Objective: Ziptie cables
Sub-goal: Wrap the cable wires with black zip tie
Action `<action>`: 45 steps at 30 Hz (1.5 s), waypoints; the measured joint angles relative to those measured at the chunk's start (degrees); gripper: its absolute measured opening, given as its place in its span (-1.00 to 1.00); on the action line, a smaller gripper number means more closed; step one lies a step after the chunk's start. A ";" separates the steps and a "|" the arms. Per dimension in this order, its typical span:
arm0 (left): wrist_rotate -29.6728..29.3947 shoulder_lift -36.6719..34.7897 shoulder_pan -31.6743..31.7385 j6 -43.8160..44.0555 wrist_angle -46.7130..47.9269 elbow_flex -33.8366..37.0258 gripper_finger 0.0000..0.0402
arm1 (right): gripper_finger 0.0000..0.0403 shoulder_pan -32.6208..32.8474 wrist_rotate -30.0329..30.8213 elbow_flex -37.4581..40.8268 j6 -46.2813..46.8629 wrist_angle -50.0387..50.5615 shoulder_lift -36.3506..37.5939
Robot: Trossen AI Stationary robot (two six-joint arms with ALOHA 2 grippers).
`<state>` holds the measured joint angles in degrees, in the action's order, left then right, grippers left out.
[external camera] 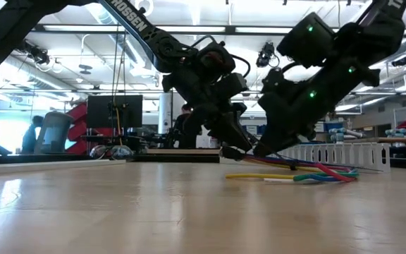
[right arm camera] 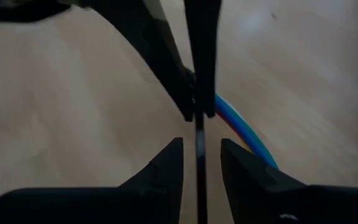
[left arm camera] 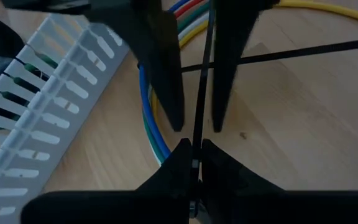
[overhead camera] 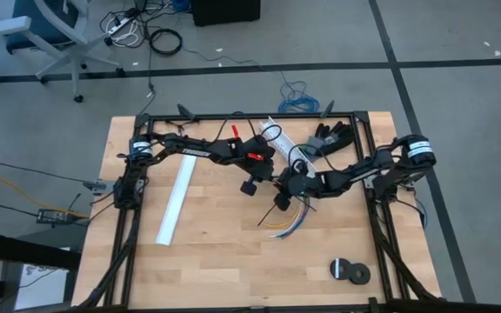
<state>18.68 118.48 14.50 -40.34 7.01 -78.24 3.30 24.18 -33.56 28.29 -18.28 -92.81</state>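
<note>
Left claw (left arm camera: 192,163) is pinching a thin black ziptie (left arm camera: 199,102), its long axis running straight away toward the right claw (right arm camera: 199,163), whose fingers are standing parted, the strip between them. Cables (overhead camera: 287,221), multicoloured, are lying curved on the tabletop (overhead camera: 216,261) just beneath. White slotted channel (left arm camera: 48,93) is lying beside them.

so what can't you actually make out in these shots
- Whether the ziptie loops around the cables: in the high view it is too thin, and both grippers cover the spot.
- The ziptie's far ends: cut off by the edges of the left wrist view.
- The cables' joined end: hidden behind the left gripper in the low view.
</note>
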 joint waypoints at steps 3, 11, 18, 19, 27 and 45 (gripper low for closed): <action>0.00 0.00 0.00 0.02 -0.20 0.00 -0.84 | -0.57 -1.07 -1.67 0.02 -0.01 -0.21 -0.01; -0.06 -0.02 0.00 0.09 -1.38 0.00 -0.84 | -0.96 -1.83 -2.93 0.02 -4.21 -0.29 0.01; 0.11 -0.02 0.30 0.13 -1.52 0.00 -0.84 | -1.00 0.04 -2.37 0.02 -3.21 0.62 0.08; 0.29 -0.02 0.37 0.13 -1.53 0.00 -0.84 | -1.00 0.50 -2.13 -0.02 -2.50 1.04 0.08; 0.21 -0.02 1.57 0.11 -1.56 0.00 -0.84 | -1.00 5.23 -0.76 -0.04 2.25 2.99 0.12; -2.51 -0.04 3.70 0.11 -1.33 1.25 -0.84 | -1.00 12.04 3.91 0.00 11.28 8.44 0.12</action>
<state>16.17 118.43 18.21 -40.23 5.67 -76.99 15.34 28.10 -33.56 39.57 -9.85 -92.68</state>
